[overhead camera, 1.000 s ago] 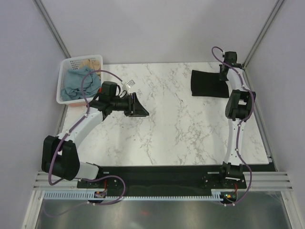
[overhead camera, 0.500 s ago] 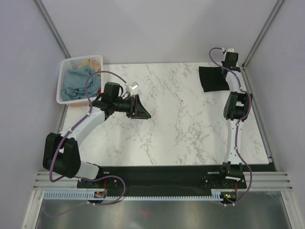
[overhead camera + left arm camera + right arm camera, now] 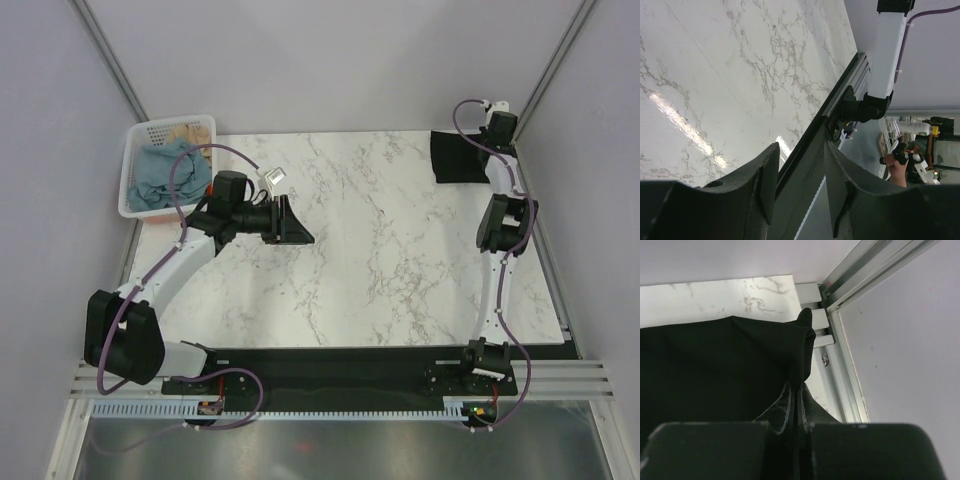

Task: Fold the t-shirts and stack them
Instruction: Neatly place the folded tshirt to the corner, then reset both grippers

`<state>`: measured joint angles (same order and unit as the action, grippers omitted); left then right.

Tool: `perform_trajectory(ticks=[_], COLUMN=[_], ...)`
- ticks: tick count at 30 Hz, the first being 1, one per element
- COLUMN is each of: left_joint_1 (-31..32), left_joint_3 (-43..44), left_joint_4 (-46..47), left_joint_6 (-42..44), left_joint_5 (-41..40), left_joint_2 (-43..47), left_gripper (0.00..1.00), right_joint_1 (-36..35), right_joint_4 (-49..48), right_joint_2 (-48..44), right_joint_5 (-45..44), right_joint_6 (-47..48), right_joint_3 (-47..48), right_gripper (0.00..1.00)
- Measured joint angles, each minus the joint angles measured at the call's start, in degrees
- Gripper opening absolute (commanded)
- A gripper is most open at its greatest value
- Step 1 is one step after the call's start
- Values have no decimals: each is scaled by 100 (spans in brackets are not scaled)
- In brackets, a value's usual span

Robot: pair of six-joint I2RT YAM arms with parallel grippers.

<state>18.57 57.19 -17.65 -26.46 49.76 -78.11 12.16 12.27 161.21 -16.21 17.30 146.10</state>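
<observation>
Black t-shirt (image 3: 455, 160) now deeper in far-right corner, right hand (image 3: 799, 390) tight on it; left hand (image 3: 297, 228) open near basket (image 3: 130, 176).

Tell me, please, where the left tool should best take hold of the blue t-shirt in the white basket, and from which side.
Grip a raised fold near the middle of the blue t-shirt, coming straight down from above. It lies crumpled inside the basket, whose walls probably block a sideways approach; the bunched folds give something to pinch.
</observation>
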Motion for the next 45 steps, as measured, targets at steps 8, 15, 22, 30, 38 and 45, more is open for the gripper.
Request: perform_trajectory(ticks=[8, 15, 22, 30, 38, 45], left_joint_1=[7, 31, 31, 31, 13, 9], left_joint_3=[0, -24, 153, 505, 564, 111], left_joint_4=[2, -7, 2, 0, -4, -9], left_joint_6=[42, 92, 118, -72, -225, -334], left_joint_5=[-162, -570, -938, -708, -581, -787], left_joint_2=[39, 442, 1001, 1482, 1954, 2924], left_gripper=[48, 51, 56, 70, 100, 100], right_joint_1=[48, -81, -219, -260, -1456, -1403], right_joint_4=[-245, -22, 734, 2299, 3073, 3062], right_joint_2=[0, -935, -3477, -6177, -8966, -11221], right_joint_5=[391, 101, -516, 269, 2094, 3136], right_joint_6=[2, -669, -1679, -3099, -3974, -4516], right_joint_3=[-44, -1086, -2599, -3320, -6852, -9016], right_gripper=[74, 98, 98, 98, 98, 98])
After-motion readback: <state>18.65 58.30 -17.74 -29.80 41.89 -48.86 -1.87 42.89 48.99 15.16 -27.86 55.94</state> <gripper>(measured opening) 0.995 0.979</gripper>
